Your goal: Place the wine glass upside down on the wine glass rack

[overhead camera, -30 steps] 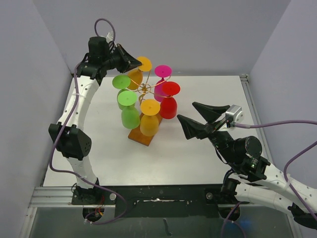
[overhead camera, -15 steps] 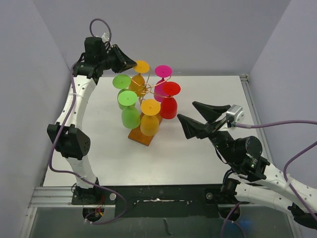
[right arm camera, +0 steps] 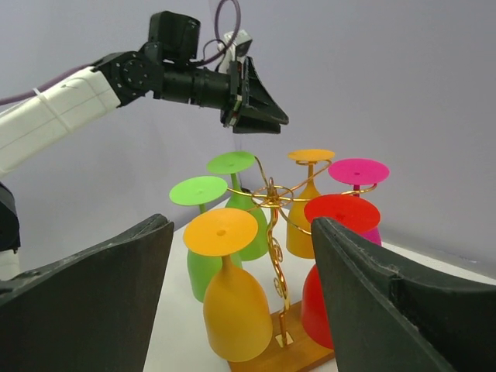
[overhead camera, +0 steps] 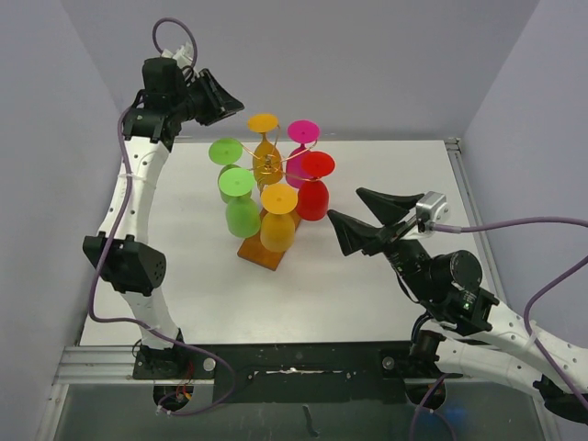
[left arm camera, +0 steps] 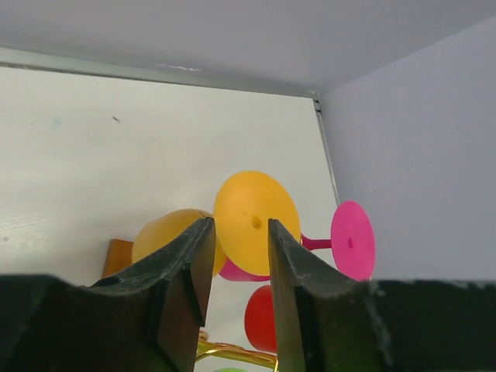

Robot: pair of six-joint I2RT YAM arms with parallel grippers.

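Note:
The wine glass rack [overhead camera: 268, 166], gold wire on a brown wooden base [overhead camera: 260, 251], stands mid-table with several coloured glasses hung upside down on it. An orange wine glass [overhead camera: 265, 138] hangs on the back arm; in the left wrist view its foot [left arm camera: 256, 221] shows beyond my fingers. My left gripper [overhead camera: 225, 99] is open and empty, raised up and to the left of that glass and apart from it. It also shows in the left wrist view [left arm camera: 239, 232]. My right gripper [overhead camera: 347, 207] is open and empty, to the right of the rack [right arm camera: 273, 232].
On the rack also hang a pink glass [overhead camera: 301, 140], a red glass [overhead camera: 314, 191], a front orange glass [overhead camera: 277, 222] and two green glasses [overhead camera: 241, 207]. Grey walls close in the white table [overhead camera: 395, 165] on three sides.
My left gripper has let go of the back orange glass and drawn back up and to the left. The glass stays hanging on the rack. The right arm has barely moved.

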